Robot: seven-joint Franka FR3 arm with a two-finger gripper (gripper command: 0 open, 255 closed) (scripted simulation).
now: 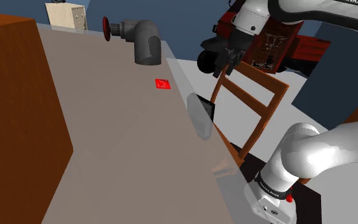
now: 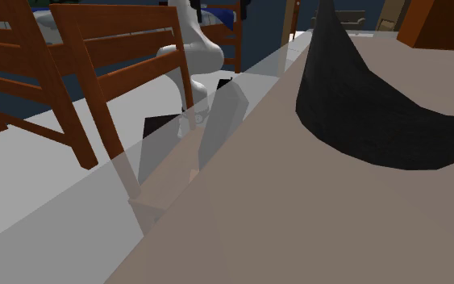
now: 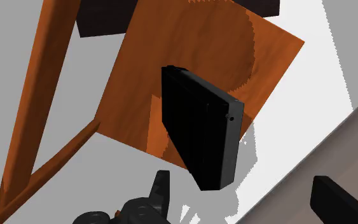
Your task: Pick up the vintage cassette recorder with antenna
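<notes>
1. Tool (image 3: 241, 184): the two black fingers stand well apart and are clamped on nothing. In the shoulder view the tool (image 1: 225, 65) hangs above the chair back.
2. Cassette recorder (image 3: 199, 130): it lies ahead of and below the tool, nearer one finger than the other and touched by neither. It is a black, slab-shaped case standing on its narrow edge, seen against the wooden chair seat (image 3: 190, 51). In the shoulder view it (image 1: 201, 116) is off the desk (image 1: 126, 146), past its edge. No antenna can be made out.
3. Handling, as judged:
   - The case is rigid and of moderate weight.
   - The flat faces are smooth and likely slippery.
   - Any antenna would be fragile and should be avoided.
   - The best hold is across the thin dimension, one finger on each broad face, near mid-height.
   - Standing off the desk, at the chair seat, it may topple if nudged.
4. Surface: the desk is plain grey-beige. Beyond the tool's reach line stand a grey pipe elbow (image 1: 147, 41), a small red item (image 1: 163, 83) and a brown cabinet (image 1: 15, 114).
5. Room: blue walls and a pale floor.
</notes>
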